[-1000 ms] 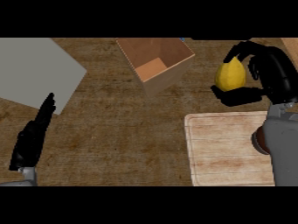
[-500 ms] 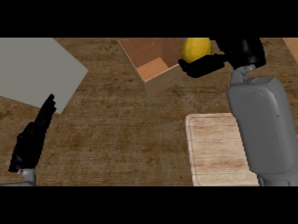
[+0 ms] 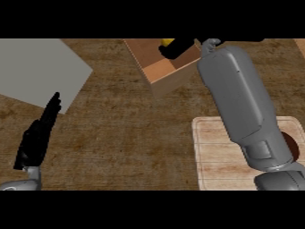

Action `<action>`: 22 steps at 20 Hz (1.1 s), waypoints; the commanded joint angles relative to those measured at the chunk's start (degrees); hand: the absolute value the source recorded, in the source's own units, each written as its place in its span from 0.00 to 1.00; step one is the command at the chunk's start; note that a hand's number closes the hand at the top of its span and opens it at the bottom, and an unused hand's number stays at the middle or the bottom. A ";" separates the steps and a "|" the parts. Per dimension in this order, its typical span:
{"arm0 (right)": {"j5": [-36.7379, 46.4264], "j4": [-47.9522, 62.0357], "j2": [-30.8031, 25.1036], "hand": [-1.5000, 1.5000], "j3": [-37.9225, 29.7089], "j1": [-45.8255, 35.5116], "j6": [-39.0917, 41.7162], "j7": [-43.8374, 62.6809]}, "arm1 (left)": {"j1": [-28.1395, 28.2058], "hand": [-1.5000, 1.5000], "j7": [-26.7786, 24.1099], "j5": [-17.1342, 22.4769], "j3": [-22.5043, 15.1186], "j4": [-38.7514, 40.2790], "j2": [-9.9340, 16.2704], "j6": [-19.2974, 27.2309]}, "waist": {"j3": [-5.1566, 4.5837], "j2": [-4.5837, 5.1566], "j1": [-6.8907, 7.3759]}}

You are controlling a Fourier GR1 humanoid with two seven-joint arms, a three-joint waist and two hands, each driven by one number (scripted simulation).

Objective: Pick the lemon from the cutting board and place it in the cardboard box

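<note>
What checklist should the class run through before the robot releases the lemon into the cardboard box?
1. Lemon over the open cardboard box: ok.
2. Right hand curled round the lemon: ok, though mostly cut off at the view's top.
3. Lemon low enough inside the box: cannot tell.
4. Cutting board free of the lemon: ok.
5. Left hand resting open at lower left, away from the box: ok.

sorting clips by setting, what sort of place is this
Probably a kitchen counter: a dark wood-grain worktop carries a pale wooden cutting board, and the right hand holds a yellow lemon over an open cardboard box.
</note>
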 commanded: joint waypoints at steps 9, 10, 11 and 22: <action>-2.33 29.46 2.12 0.00 -2.99 -8.76 -14.47 -1.97 | -1.41 0.50 -0.66 -0.87 -1.15 0.73 -0.75 -0.34 | 0.00 0.86 2.43; -1.55 30.72 0.94 0.00 -4.99 -9.27 -13.60 -3.01 | -1.10 0.50 -0.64 0.17 -0.15 -0.46 0.03 -0.97 | 0.01 1.04 2.48; -1.24 32.01 1.87 0.00 -4.78 -10.01 -14.78 -3.56 | -2.99 0.50 0.40 -0.21 -0.66 0.82 -1.15 -0.20 | 0.01 0.94 1.91; -13.61 28.54 1.58 0.00 -15.88 -7.42 -31.01 -16.02 | -2.40 0.50 0.48 -0.42 -0.05 1.04 -0.66 -0.30 | 0.11 0.78 1.36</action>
